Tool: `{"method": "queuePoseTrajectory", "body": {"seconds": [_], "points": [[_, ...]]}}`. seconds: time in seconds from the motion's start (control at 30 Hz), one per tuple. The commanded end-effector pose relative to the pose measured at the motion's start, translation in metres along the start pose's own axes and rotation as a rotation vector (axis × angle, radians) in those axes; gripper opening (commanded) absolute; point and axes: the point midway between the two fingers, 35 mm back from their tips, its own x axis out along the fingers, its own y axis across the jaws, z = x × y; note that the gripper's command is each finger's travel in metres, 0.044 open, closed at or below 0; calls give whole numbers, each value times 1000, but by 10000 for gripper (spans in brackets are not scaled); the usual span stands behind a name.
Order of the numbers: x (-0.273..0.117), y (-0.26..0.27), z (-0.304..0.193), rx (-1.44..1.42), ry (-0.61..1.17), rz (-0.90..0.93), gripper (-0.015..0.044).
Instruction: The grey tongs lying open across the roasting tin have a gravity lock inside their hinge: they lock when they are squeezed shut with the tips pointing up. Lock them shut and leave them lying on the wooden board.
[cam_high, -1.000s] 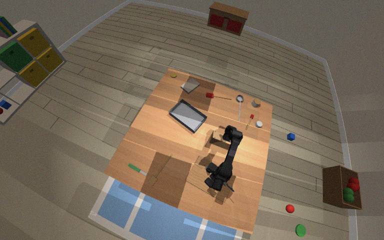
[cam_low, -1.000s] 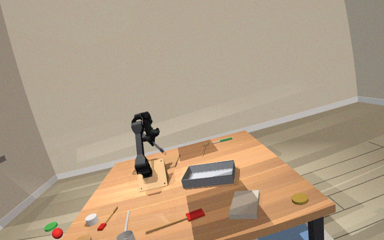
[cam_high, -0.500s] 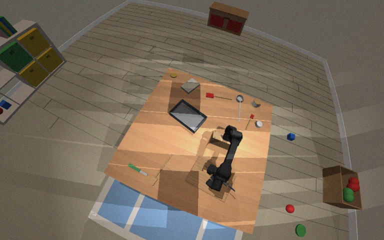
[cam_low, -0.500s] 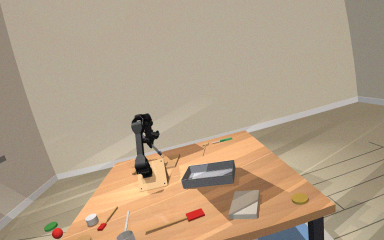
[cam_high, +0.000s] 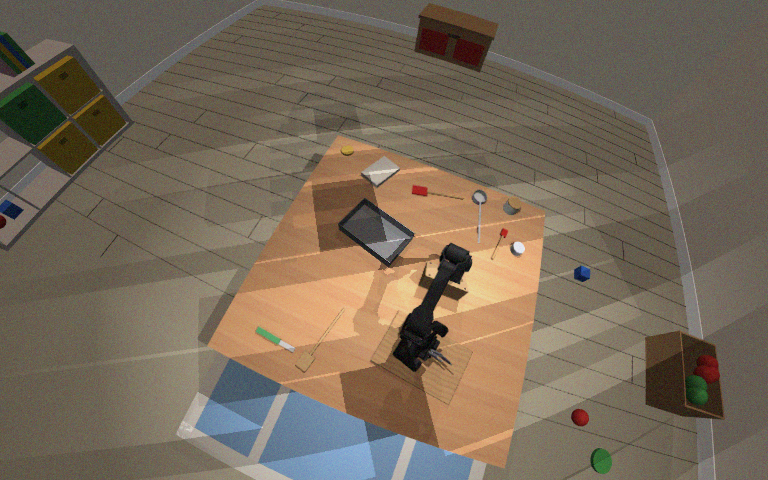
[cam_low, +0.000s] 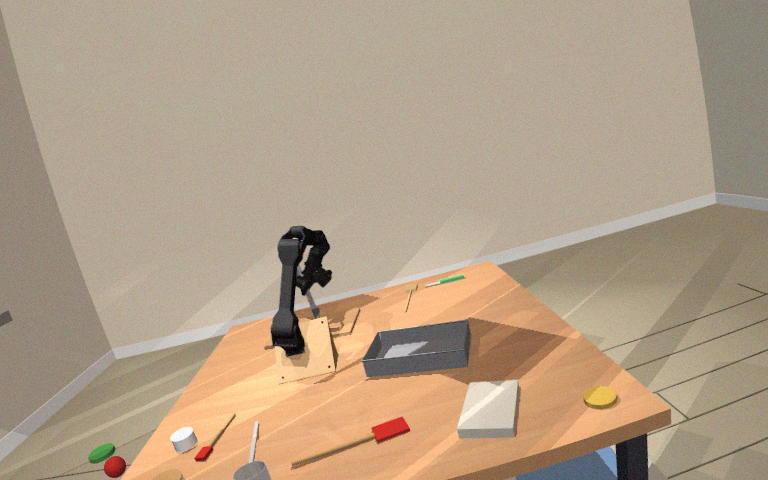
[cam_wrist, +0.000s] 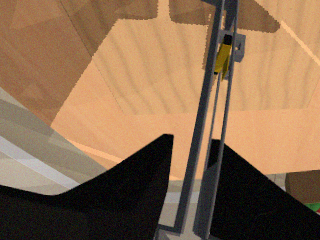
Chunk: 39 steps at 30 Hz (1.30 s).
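Observation:
My gripper (cam_high: 432, 350) (cam_low: 306, 289) (cam_wrist: 190, 147) is shut on the grey tongs (cam_high: 444, 359) (cam_low: 312, 304) (cam_wrist: 200, 115). Their arms lie close together, nearly parallel, and run lengthwise between my fingers in the wrist view. A yellow piece (cam_wrist: 223, 58) sits between the arms near a small grey bracket. The tongs are held above the wooden board (cam_high: 451, 386) (cam_wrist: 150, 90) and slope downward from the gripper in the exterior view. I cannot tell from the views whether the lock is engaged. The roasting tin (cam_high: 365, 246) (cam_low: 419, 363) stands apart with no tongs on it.
The arm's base plate (cam_low: 317, 362) is beside the board. A wooden spatula (cam_high: 305, 361) and a green-handled knife (cam_high: 267, 335) (cam_low: 451, 279) lie left of the board in the top view. A white block (cam_high: 380, 170) (cam_low: 488, 408) and red-headed tool (cam_high: 419, 190) (cam_low: 390, 429) lie beyond the tin.

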Motion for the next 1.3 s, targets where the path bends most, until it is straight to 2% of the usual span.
{"method": "queuePoseTrajectory", "body": {"seconds": [0.0, 0.2, 0.53, 1.27], "points": [[-5, 0, 0, -18, 120, 13, -150], [-8, -1, 3, -43, 230, 28, -150], [-12, -7, 10, 0, 615, 48, -150], [-12, -7, 10, 1, 622, 49, -150]]}}
